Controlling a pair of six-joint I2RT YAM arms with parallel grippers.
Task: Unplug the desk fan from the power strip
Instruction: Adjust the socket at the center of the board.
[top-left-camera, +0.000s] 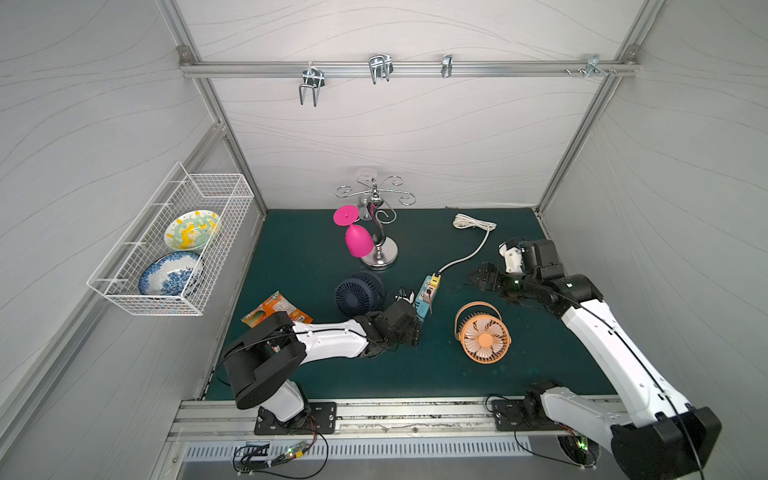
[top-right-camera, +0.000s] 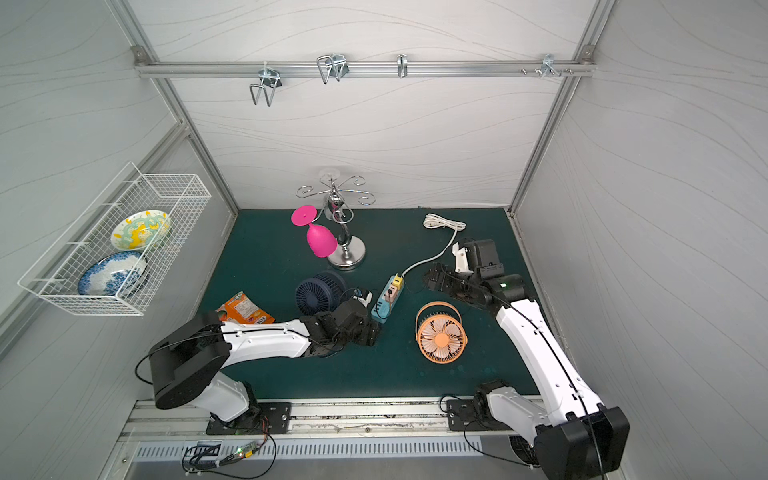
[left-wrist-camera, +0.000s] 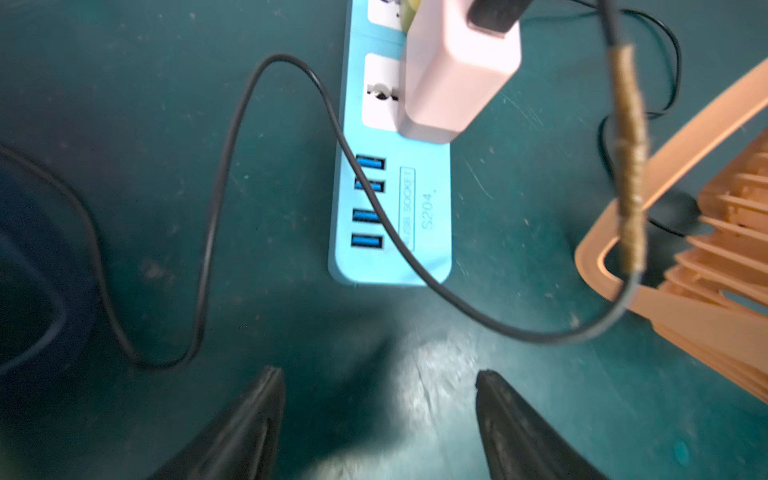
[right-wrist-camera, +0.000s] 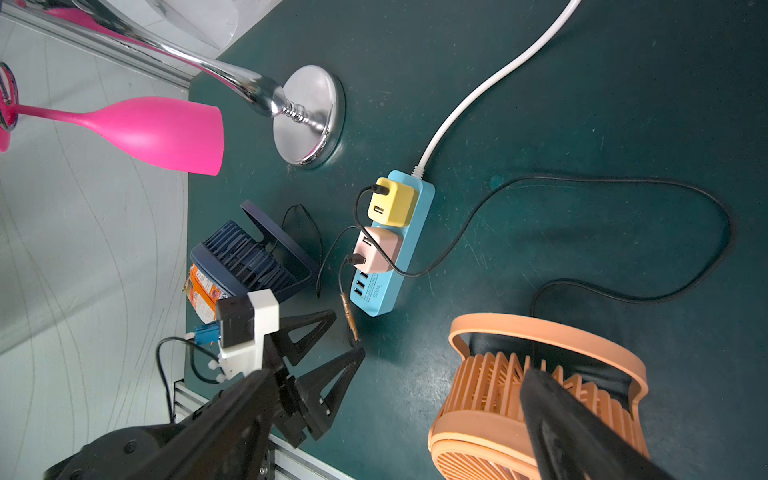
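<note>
The left claw (left-wrist-camera: 378, 374) is hovering with jaws apart, empty, facing the USB end of the light-blue rectangular power strip (left-wrist-camera: 436, 166). The small pink plug adapter (left-wrist-camera: 457, 75) is sitting tilted just beyond.

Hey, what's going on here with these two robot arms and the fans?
A two-armed robot is working on unplugging the navy desk fan from the light-blue power strip. The left gripper hovers open just off the strip's USB end, holding nothing. The fan's pink plug adapter sits tilted over a socket; whether its pins are out cannot be told. The right gripper is open too, on the strip's far side beyond the orange fan, holding nothing.
</note>
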